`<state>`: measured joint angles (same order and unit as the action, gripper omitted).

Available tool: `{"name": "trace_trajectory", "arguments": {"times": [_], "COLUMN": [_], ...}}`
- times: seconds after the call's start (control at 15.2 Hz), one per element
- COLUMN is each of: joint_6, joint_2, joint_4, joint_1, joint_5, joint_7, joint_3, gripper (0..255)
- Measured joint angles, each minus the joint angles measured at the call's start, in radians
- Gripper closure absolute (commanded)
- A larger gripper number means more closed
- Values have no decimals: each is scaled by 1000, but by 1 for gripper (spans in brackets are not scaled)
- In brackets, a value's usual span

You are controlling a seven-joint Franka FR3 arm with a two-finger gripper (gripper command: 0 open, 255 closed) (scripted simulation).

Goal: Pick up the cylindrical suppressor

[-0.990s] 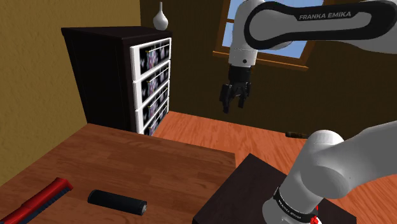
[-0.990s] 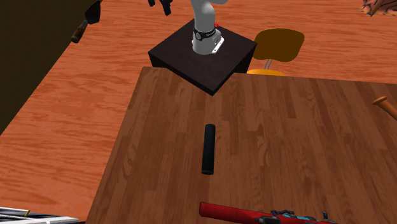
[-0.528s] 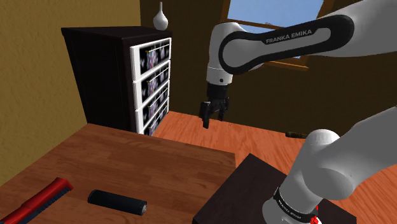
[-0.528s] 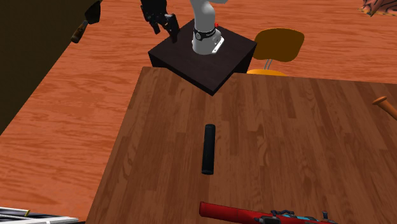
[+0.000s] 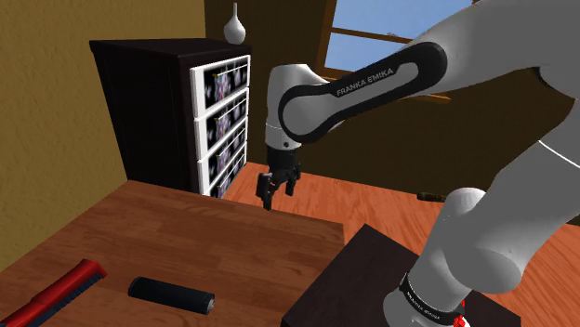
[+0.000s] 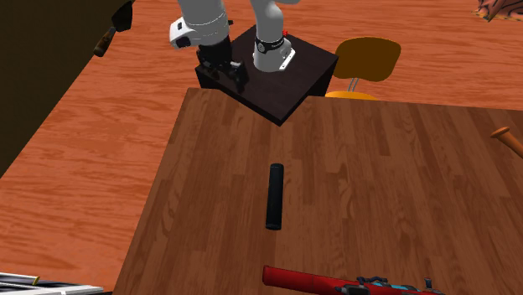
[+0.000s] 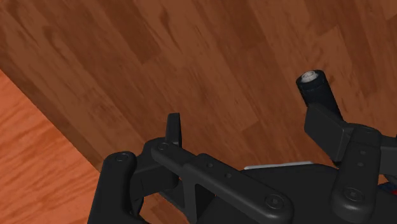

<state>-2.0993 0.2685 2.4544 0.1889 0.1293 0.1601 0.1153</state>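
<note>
**A:** Arm pose?

**B:** The arm is rising off the stand (image 5: 390, 279) and arching high. The forearm is slanting down toward the shoulder view's left. The wrist is pointing straight down, and the gripper (image 5: 277, 191) is hanging in the air in front of the drawer cabinet (image 5: 219, 121).

**A:** Over the table?

**B:** In the second exterior view the gripper (image 6: 227, 75) is showing at the table (image 6: 377, 184) corner next to the stand (image 6: 293, 84). The wrist view is looking down on the table edge, with orange floor (image 7: 32, 159) running beside it.

**A:** Fingers?

**B:** The fingers (image 7: 173, 127) are standing spread apart. They're gripping nothing, and bare tabletop is showing between them.

**A:** Where's the suppressor?

**B:** The suppressor (image 6: 275, 196) is lying flat mid-table, a black cylinder with its long axis running roughly toward the stand side. It's lying well apart from the gripper. In the shoulder view the suppressor (image 5: 172, 294) is sitting near the lower left, beside a red long piece (image 5: 56, 293) but apart from it.

**A:** Wrist cam seeing it?

**B:** One end of the suppressor (image 7: 316, 89), with a pale cap, is peeking out past one fingertip. It's lying down on the table and touching neither finger.
</note>
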Motion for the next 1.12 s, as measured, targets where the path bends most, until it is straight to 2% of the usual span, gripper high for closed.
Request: {"name": "trace_trajectory", "arguments": {"times": [0.59,1.12], "joint_6": [-212,-342], "joint_2": [-298,-593], "joint_4": [-113,-300], "joint_1": [66,140], "joint_5": [-20,-106], "joint_7": [22,68], "joint_3": [78,110], "gripper": [0,0]}}
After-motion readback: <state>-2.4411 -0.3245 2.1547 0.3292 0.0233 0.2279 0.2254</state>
